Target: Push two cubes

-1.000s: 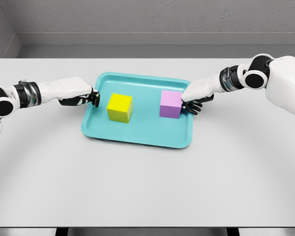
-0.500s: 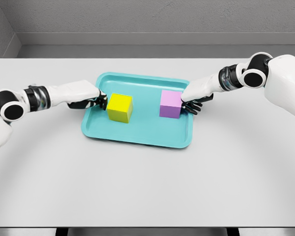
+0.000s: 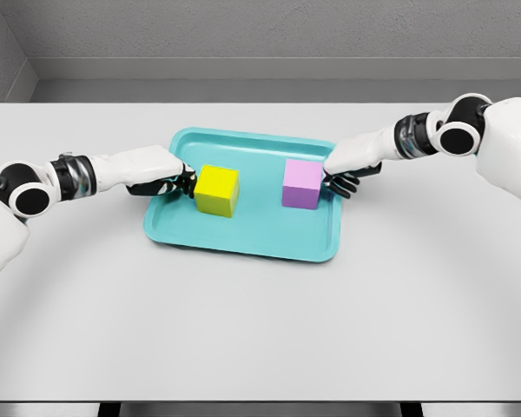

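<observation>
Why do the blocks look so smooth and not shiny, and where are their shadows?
Head view: the light is soft and even, with no glare on the yellow block, the pink block or the tray. Only faint, small shadows sit under the blocks and hands. Everything is sharp, nothing blurred. The table's near edge curves, a lens bend.

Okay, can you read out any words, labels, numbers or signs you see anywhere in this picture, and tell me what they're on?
There are none to read. The yellow cube, the pink cube, the shallow teal plastic tray and the pale grey table are all plain. The white left hand and right hand show no markings either.
</observation>
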You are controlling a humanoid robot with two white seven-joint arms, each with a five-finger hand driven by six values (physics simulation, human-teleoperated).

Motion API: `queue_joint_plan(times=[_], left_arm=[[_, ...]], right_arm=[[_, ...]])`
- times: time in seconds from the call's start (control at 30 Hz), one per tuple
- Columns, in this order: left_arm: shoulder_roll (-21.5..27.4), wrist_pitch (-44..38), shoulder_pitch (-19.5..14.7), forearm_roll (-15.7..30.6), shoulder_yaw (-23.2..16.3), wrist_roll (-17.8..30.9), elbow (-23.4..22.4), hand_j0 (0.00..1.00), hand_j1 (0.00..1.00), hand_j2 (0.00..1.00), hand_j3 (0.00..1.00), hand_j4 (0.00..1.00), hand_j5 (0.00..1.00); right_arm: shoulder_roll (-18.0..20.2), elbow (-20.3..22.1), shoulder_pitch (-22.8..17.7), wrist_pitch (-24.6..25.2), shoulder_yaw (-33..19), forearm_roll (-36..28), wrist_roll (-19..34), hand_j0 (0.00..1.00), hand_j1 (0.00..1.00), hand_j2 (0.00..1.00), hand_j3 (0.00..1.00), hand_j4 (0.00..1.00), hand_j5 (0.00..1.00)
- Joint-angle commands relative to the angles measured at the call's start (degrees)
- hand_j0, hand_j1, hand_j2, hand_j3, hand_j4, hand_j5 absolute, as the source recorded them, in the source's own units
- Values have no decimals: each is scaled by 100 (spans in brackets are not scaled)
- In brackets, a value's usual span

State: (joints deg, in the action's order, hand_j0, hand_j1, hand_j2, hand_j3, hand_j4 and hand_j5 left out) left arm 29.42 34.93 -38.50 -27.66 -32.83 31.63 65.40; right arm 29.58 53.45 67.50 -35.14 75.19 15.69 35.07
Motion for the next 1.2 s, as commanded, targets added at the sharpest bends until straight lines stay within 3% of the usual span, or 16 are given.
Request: queue_joint_plan(times=[0.0, 0.13, 0.3, 0.77, 1.17], left_arm=[[-7, 7, 0, -3, -48, -8, -1, 40, 40, 40, 40, 40, 40], [-60, 7, -9, -12, -48, -8, -1, 40, 40, 40, 40, 40, 40], [-68, 7, 0, -12, -57, -34, -1, 40, 40, 40, 40, 40, 40], [81, 7, 88, 24, 5, -52, 43, 40, 40, 40, 40, 40, 40], [-121, 7, 35, -12, -31, -43, -80, 40, 40, 40, 40, 40, 40]], right_arm=[[109, -10, 0, 14, -13, -22, -7, 11, 11, 11, 11, 11, 11], [390, -10, -79, 14, -206, -453, -7, 12, 12, 12, 12, 12, 12], [382, 16, -176, 14, -241, -962, -7, 12, 12, 12, 12, 12, 12], [21, -63, -343, 95, -329, -1077, -7, 12, 12, 12, 12, 12, 12], [153, -63, -308, 60, -338, -1068, -7, 12, 12, 12, 12, 12, 12]])
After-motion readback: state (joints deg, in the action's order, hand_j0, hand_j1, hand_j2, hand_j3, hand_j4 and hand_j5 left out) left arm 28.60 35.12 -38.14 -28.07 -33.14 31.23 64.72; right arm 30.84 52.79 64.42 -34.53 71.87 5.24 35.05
